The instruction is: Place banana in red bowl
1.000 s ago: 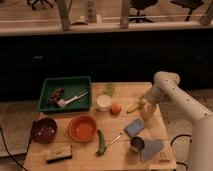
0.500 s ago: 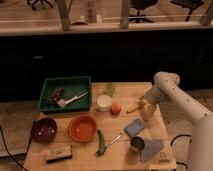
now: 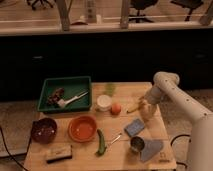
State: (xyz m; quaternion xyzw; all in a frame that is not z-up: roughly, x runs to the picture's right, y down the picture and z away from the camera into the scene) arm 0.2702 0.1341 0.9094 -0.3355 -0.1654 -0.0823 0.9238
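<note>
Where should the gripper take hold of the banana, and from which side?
Across its narrow middle, from above. The banana lies flat on the table, elongated and slightly curved, so its short axis likely suits a pinch. The gripper hangs close beside one end.

No readable text, labels, numbers anywhere; none on pincer [image 3: 143, 109] above table [image 3: 131, 91] right side.

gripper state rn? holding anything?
Gripper: low over the table's right side, beside the banana; whether it is open, closed or holding anything cannot be told.
</note>
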